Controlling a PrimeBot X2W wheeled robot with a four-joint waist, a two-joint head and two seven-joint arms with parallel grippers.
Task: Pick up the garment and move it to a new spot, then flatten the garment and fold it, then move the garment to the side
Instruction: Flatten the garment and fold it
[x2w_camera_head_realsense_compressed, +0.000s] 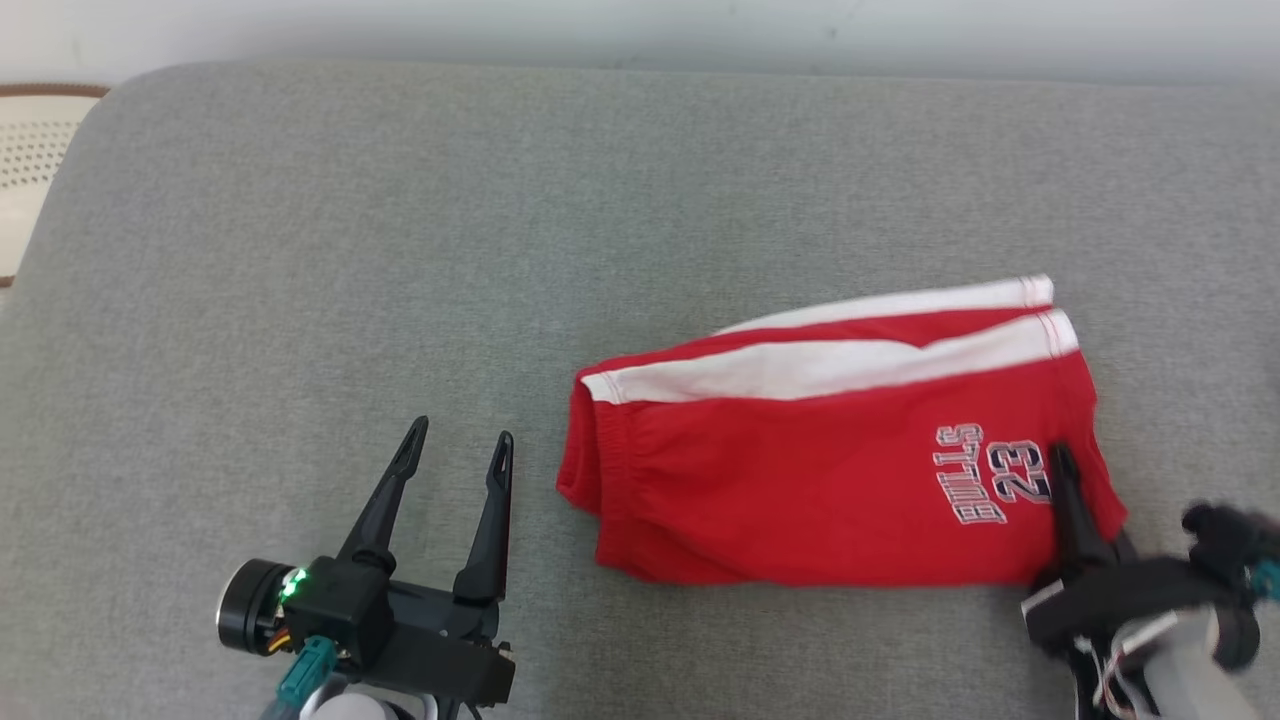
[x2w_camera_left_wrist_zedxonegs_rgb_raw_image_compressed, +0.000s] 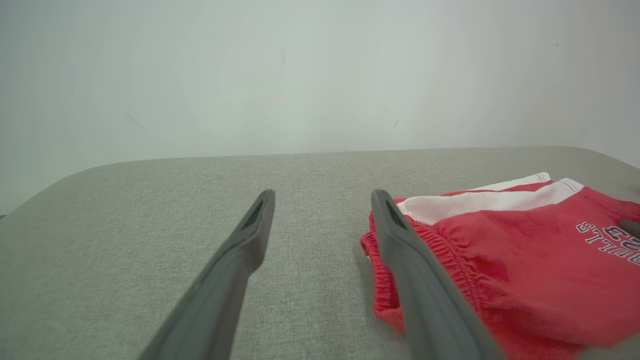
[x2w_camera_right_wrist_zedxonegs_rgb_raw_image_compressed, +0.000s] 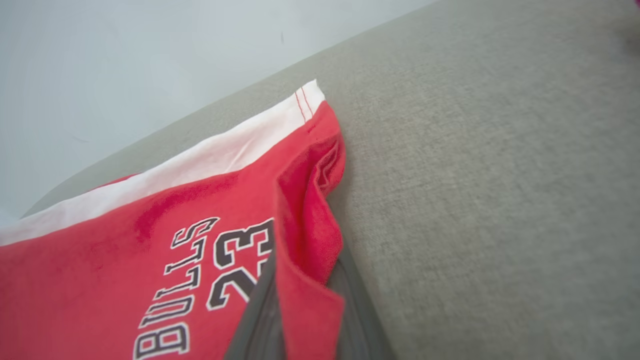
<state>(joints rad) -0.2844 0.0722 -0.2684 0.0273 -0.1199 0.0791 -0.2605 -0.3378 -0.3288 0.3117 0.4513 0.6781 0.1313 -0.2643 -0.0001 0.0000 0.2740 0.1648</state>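
Pinching a soft fold of red knit shorts (x2w_camera_head_realsense_compressed: 800, 480), right gripper (x2w_camera_head_realsense_compressed: 1060, 462) clamped; left gripper (x2w_camera_head_realsense_compressed: 460, 435) splayed over coarse grey cushion (x2w_camera_head_realsense_compressed: 400, 250).

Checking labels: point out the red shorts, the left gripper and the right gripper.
red shorts (x2w_camera_head_realsense_compressed: 800, 490), head view, plain red front panel.
left gripper (x2w_camera_head_realsense_compressed: 462, 433), head view, midway between its open fingers.
right gripper (x2w_camera_head_realsense_compressed: 1062, 462), head view, fingertips shut on the shorts' edge.

A grey fabric cushion (x2w_camera_head_realsense_compressed: 400, 250) meets a pale wall (x2w_camera_head_realsense_compressed: 640, 30), a cream perforated object (x2w_camera_head_realsense_compressed: 25, 160) at its left.

Bright, even light with soft shadows; the right claw (x2w_camera_head_realsense_compressed: 1062, 470) seems motion-blurred.
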